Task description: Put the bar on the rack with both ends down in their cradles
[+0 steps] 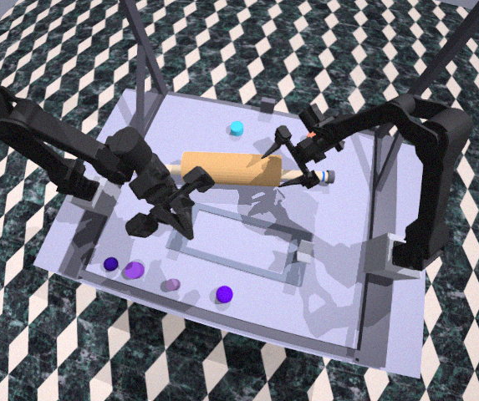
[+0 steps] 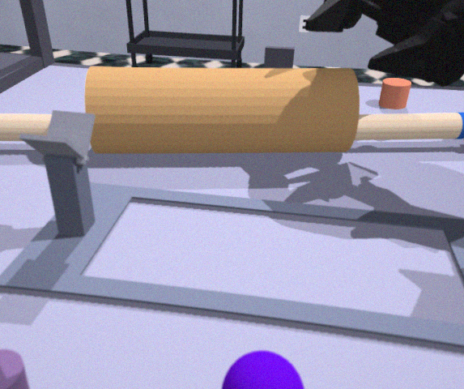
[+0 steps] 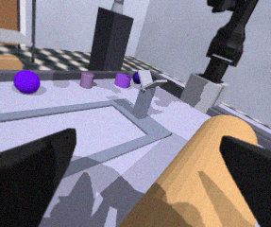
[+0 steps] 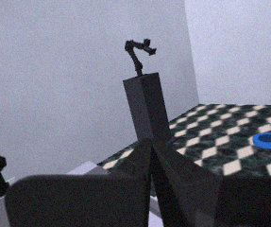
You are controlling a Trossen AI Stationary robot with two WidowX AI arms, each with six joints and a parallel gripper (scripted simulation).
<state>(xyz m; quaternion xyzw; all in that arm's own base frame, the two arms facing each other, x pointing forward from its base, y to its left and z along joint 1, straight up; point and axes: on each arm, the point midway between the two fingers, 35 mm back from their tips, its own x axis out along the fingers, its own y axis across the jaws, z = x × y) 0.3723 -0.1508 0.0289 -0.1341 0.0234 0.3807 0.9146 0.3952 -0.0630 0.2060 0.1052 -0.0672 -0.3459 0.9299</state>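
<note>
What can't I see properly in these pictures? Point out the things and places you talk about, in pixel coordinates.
- The bar's (image 1: pixel 173 170) (image 2: pixel 411 126) middle: inside the paper roll (image 1: pixel 231 168) (image 2: pixel 219 110) (image 3: pixel 196 189), top and exterior views.
- The bar's far left end: cut off by the exterior view's edge.
- The rack's (image 2: pixel 223 299) (image 3: pixel 45 113) feet: too small or tucked underneath, exterior view.

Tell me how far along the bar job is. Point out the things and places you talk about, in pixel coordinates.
Looks done: the rack (image 1: pixel 239 266) (image 2: pixel 223 297) (image 3: pixel 55 111) stands flat; the roll (image 1: pixel 231 169) (image 2: pixel 223 110) (image 3: pixel 192 199) is on the bar (image 1: pixel 290 175) (image 2: pixel 411 126).
In hand: nothing; the left gripper (image 1: pixel 271 171) (image 2: pixel 336 44) (image 3: pixel 148 138) is open above the roll, the right (image 1: pixel 192 237) (image 4: pixel 150 142) shut on nothing.
Left: gripping the bar, lifting it with the roll, seating both ends, letting go.
</note>
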